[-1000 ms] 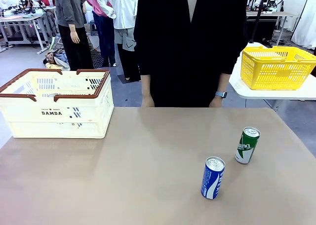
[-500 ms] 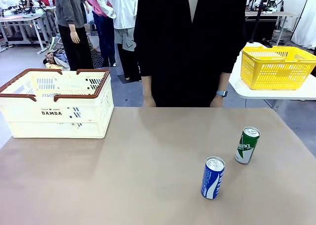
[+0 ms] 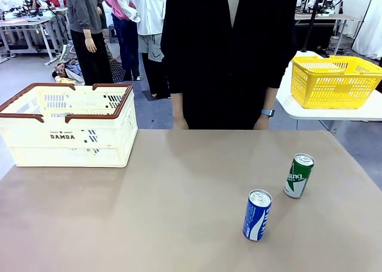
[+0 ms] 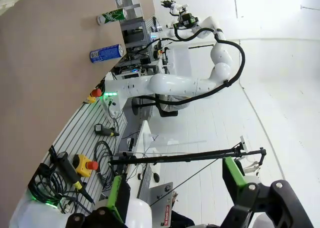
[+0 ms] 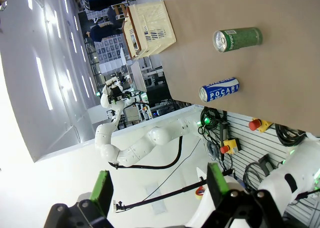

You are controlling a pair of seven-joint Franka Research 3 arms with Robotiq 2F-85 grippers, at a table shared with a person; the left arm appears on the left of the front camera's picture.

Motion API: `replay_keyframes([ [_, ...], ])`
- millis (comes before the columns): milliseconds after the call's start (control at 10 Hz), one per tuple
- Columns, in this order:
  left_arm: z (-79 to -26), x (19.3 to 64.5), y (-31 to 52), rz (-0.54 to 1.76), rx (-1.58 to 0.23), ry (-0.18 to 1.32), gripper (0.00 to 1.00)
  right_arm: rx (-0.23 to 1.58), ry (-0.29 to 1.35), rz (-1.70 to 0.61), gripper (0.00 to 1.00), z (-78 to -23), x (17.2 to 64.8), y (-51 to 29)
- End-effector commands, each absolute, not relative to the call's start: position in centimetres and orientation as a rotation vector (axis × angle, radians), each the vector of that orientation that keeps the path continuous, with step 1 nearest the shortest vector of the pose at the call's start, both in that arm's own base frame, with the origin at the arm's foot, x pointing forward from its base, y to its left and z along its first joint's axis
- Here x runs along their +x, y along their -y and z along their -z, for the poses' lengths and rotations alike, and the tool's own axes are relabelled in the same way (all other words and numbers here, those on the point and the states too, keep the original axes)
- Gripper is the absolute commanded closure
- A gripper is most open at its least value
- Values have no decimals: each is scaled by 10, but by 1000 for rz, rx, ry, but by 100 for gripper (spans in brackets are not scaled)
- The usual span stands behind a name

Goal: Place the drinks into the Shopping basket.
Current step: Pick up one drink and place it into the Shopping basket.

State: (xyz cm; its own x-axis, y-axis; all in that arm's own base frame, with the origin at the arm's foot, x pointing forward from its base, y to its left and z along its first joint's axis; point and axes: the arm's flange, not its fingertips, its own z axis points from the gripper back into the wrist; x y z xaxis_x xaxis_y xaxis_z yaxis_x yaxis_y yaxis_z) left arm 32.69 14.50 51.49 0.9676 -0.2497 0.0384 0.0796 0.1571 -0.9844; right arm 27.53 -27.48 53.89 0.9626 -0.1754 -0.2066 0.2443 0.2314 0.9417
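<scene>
Two drinks stand upright on the tan table at the right: a blue can (image 3: 257,215) nearer my side and a green can (image 3: 299,175) a little farther and to its right. The cream Shopping basket (image 3: 68,126) with a brown rim sits at the table's far left. In the left wrist view my left gripper (image 4: 175,188) is open, held well off the table, with the blue can (image 4: 106,53) and green can (image 4: 112,16) far away. My right gripper (image 5: 160,185) is open too, likewise far from the green can (image 5: 237,39), the blue can (image 5: 219,89) and the Shopping basket (image 5: 150,28).
A person in black stands at the far edge, both arms hanging at the sides. A yellow mesh basket (image 3: 334,81) sits on a white side table at the right. Open tabletop lies between the cans and the cream basket.
</scene>
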Motion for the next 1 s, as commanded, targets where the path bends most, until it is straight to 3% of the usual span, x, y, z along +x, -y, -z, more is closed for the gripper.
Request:
replay_keyframes([
  [0,-535,314,-130,143,-1234,-117,0,1311,-70,293,0,-543,275,273],
  [200,-576,298,-14,380,-953,-242,0,1311,-70,293,0,-543,275,273],
  [500,-585,277,170,520,-601,-119,0,1311,-70,293,0,-543,275,273],
  [700,-569,264,233,508,-573,-35,0,1311,-70,293,0,-543,275,273],
  [800,-562,283,213,469,-666,-173,0,1311,-70,293,0,-543,275,273],
  [900,-586,242,241,566,-557,-79,0,1311,-70,293,0,-543,275,273],
])
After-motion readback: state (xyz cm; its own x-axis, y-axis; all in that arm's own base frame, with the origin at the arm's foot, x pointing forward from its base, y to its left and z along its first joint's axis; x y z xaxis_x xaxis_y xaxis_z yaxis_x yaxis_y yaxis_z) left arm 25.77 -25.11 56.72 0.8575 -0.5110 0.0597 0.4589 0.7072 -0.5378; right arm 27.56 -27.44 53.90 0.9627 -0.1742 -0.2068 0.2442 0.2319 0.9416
